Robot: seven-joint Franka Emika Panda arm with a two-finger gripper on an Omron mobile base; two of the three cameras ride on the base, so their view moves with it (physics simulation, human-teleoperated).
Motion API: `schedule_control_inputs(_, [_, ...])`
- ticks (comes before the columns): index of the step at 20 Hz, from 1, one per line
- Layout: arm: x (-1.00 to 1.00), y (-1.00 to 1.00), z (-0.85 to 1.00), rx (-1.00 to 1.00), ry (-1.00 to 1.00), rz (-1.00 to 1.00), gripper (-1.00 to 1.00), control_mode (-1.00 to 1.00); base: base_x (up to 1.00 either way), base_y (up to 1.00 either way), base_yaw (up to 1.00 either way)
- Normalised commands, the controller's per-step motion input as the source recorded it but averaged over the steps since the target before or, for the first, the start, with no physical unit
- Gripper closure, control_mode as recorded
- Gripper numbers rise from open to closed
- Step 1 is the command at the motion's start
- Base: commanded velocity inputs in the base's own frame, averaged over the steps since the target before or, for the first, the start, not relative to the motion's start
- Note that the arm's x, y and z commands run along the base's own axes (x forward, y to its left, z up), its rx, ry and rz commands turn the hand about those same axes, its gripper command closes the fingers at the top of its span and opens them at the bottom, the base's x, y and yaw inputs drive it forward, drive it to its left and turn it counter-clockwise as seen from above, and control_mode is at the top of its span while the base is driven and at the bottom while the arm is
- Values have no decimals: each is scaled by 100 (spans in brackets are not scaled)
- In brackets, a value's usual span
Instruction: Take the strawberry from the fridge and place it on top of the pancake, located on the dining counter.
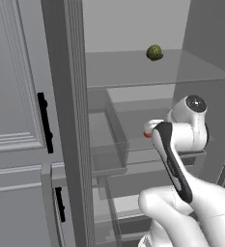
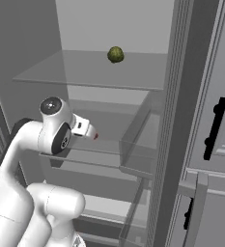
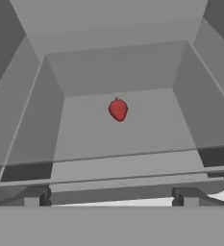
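The fridge (image 1: 205, 48) stands open in front of me. The strawberry (image 3: 118, 109), small and red, lies alone on a clear middle shelf above a clear bin (image 3: 36, 120). My gripper (image 3: 111, 198) is open, its dark fingertips (image 3: 39, 197) wide apart at the shelf's near edge, short of the berry. From the base cameras my white hand (image 1: 155, 126) (image 2: 83, 126) reaches into the fridge (image 2: 27, 48), and a sliver of the strawberry (image 1: 147, 134) (image 2: 95, 136) shows at its tip. The pancake and the dining counter are out of view.
A dark green round item (image 1: 154, 52) (image 2: 115, 54) sits on the glass shelf above. Light grey panelled cabinets with black handles (image 1: 44, 123) (image 2: 215, 128) flank the fridge. A clear bin wall (image 2: 138, 140) stands close beside the hand.
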Motion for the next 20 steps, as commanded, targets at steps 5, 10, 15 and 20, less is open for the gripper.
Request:
schedule_control_inputs(5, [41, -1, -25, 0, 2, 1, -100, -100, 0, 0, 0])
schedule_control_inputs(10, [32, -3, -28, 0, 3, 1, -100, -100, 0, 0, 0])
schedule_control_inputs(15, [39, -2, -31, 0, 9, 0, -100, -100, 0, 0, 0])
schedule_control_inputs(20, [29, -3, -21, 0, 3, 0, -100, -100, 0, 0, 0])
